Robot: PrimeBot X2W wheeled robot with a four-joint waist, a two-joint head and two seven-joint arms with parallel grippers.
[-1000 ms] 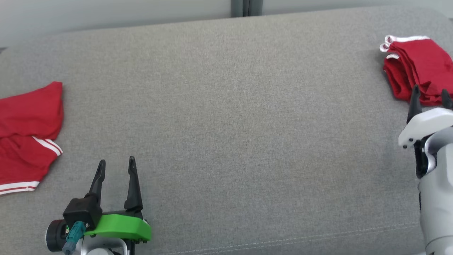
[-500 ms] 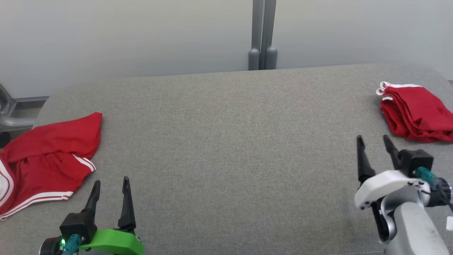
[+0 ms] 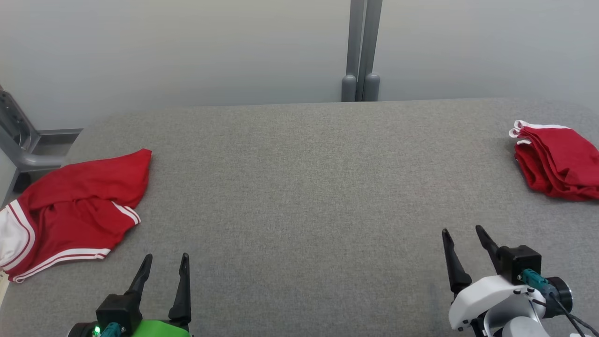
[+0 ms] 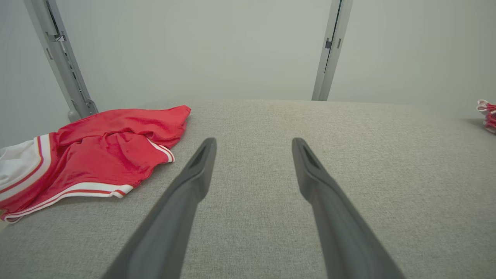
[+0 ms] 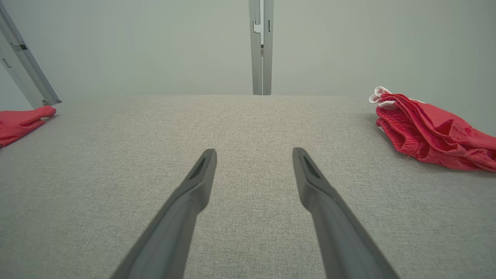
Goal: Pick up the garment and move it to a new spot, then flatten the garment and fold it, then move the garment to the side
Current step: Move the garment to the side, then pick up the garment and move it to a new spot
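Left gripper point(image 3: 167, 256): jaws apart, nothing between them, fingers pointing away from me well above the grey table point(image 3: 299, 187). In the left wrist view there is bare cloth in the gap.

Right gripper point(image 3: 461, 229): jaws apart too, holding nothing, tilted slightly toward the left gripper, well above the table. The two grippers are well apart.

Loose garment point(image 3: 79, 196): red with white stripes and a white band, crumpled. It lies ahead of the left gripper and out to its left, near but not touching, at the table's left edge. One corner reaches forward toward the wall.

Folded garment point(image 3: 557, 164): red with white trim, a neat stack. It lies ahead of the right gripper and off to its right, apart from it, at the table's right edge.

Beyond both: a pale wall, with a grey post point(image 3: 361, 51) standing behind the table's far edge roughly between the grippers. A grey frame point(image 3: 18, 140) slants up past the loose garment.
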